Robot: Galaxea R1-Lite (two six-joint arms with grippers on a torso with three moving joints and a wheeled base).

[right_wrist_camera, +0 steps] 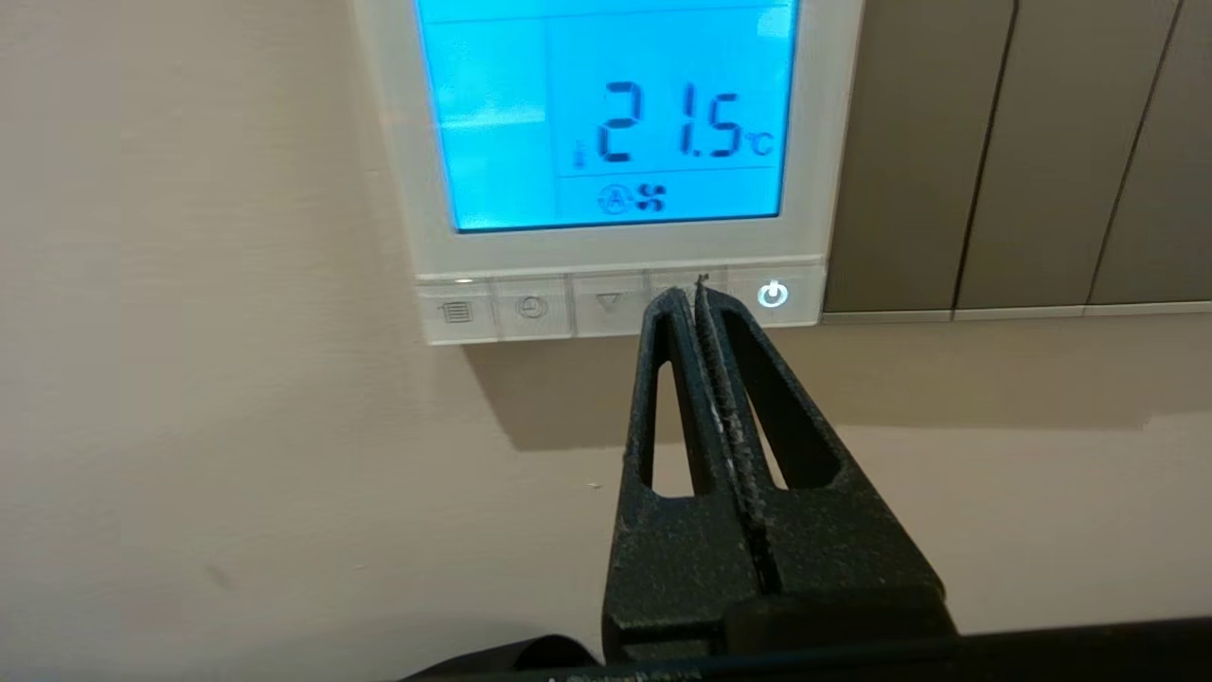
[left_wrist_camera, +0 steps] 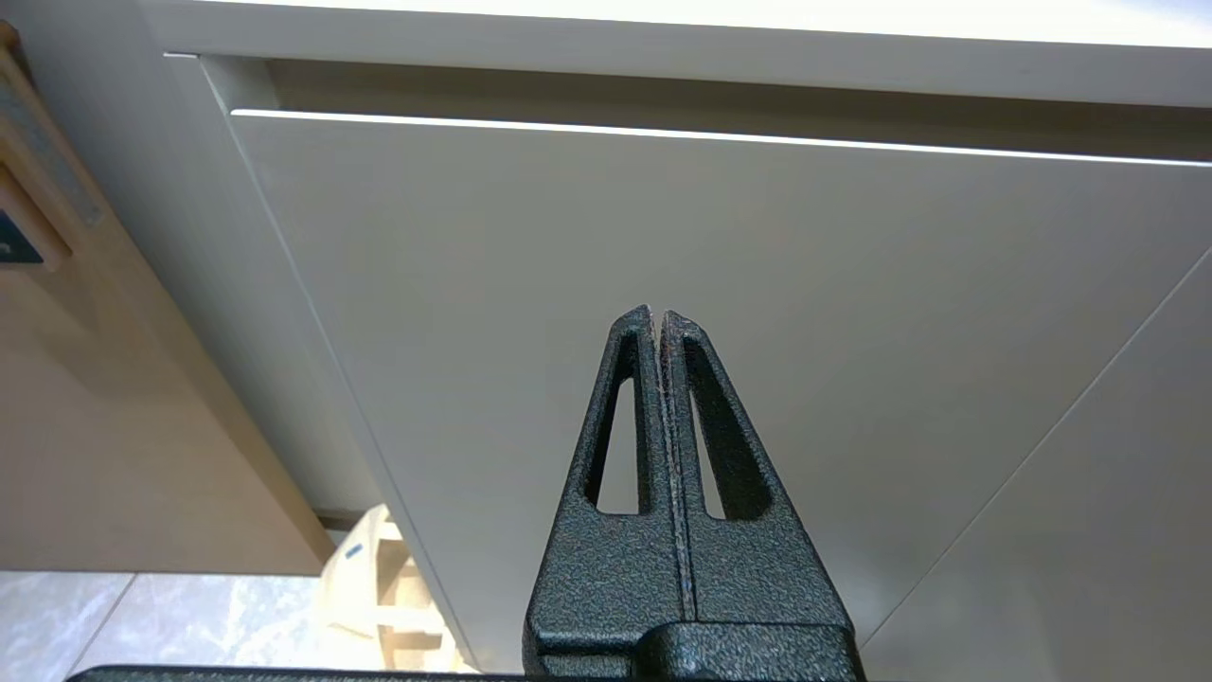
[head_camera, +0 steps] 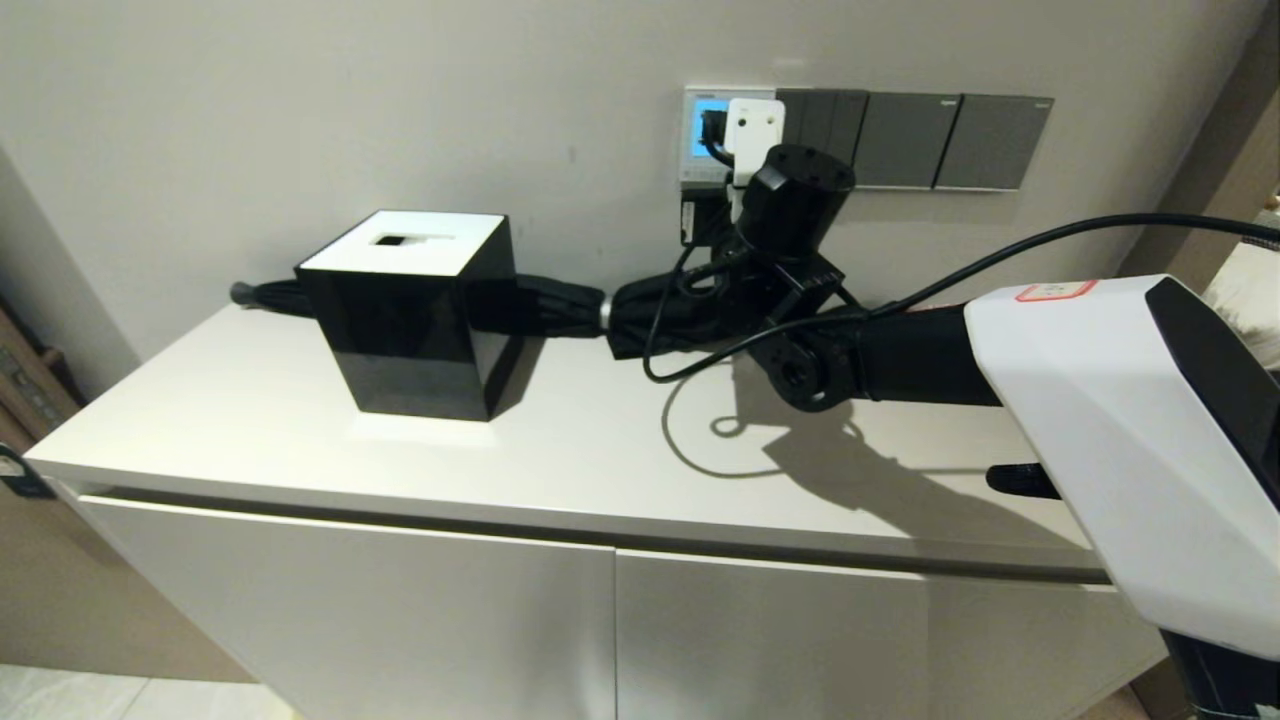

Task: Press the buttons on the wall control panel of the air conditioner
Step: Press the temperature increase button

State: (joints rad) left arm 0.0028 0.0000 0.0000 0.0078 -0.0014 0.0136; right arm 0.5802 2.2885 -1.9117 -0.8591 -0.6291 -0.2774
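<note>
The white-framed control panel hangs on the wall, its screen glowing light blue with 21.5 °C; it also shows in the head view, partly behind my right wrist. The row of light grey buttons runs along its bottom edge, and the power key glows. My right gripper is shut, its tips at the key just left of the power key, covering it. In the head view the right gripper's tips are hidden by the wrist. My left gripper is shut and empty, low before the cabinet door.
Dark grey switch plates sit right of the panel. On the white cabinet top stand a black tissue box and a folded black umbrella along the wall. A black cable loops from my right arm.
</note>
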